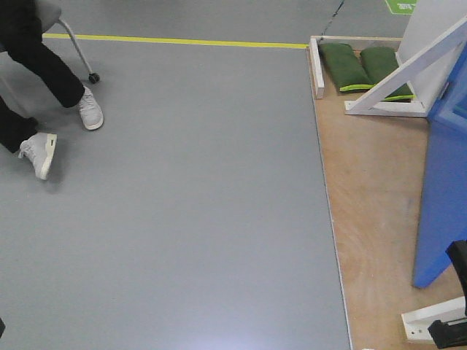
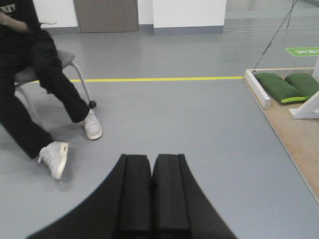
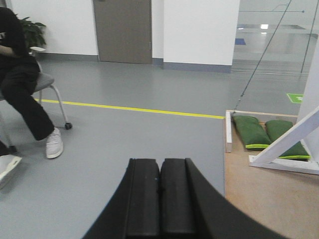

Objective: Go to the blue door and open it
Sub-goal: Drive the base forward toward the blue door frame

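The blue door point(image 1: 444, 197) stands at the right edge of the front view, on a plywood base point(image 1: 372, 189); only its lower panel shows, and its handle and lock are out of view. It shows in neither wrist view. My left gripper point(image 2: 151, 160) is shut and empty, held above the grey floor. My right gripper point(image 3: 160, 164) is shut and empty too, over the floor beside the plywood base point(image 3: 259, 194). A black part of my right arm point(image 1: 456, 292) shows at the lower right of the front view.
White wooden braces point(image 1: 398, 76) and green sandbags point(image 1: 349, 67) sit at the far end of the base. A seated person in black with white shoes point(image 1: 40, 153) is at the left on a wheeled chair point(image 2: 75, 74). A yellow floor line point(image 1: 175, 41) runs across.
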Controlling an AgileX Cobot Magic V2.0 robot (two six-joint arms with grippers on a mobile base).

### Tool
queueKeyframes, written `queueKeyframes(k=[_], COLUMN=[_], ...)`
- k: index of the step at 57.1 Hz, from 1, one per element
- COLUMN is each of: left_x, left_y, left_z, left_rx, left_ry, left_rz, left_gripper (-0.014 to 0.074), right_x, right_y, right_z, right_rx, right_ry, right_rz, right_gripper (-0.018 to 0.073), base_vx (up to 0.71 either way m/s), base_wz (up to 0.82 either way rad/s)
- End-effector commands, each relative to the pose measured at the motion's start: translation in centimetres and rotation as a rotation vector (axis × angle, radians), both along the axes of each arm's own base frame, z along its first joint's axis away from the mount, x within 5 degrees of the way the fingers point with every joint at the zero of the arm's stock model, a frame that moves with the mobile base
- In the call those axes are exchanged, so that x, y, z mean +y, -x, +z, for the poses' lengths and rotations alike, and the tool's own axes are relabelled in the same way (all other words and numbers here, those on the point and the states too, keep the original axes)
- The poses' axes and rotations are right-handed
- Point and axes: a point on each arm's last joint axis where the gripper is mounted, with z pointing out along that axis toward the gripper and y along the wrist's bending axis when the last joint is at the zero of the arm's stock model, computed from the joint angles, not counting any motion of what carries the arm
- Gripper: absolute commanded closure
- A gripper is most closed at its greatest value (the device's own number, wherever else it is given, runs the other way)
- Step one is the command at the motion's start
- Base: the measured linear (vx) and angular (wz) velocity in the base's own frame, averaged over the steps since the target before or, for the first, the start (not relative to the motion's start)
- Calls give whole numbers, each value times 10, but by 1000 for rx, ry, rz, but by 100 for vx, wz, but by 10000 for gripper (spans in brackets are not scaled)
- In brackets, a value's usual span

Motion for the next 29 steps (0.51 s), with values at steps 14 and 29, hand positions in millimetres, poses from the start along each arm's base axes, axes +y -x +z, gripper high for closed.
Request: queueKeyframes(k=[14,29], left_x=[-1,-1], left_y=[0,0], left_z=[17,17], left_rx=[-122,-122], left_ry=[9,9], left_rz=[-11,-11], left_gripper=[524,524], right_x=[-1,-1], right_y=[0,0], right_z=[8,8], right_rx=[-97,-97], right_ry=[-8,-8], right_rz=[-7,-7], right_gripper=[547,547], base_vx=[37,33], base_wz=[-26,-25])
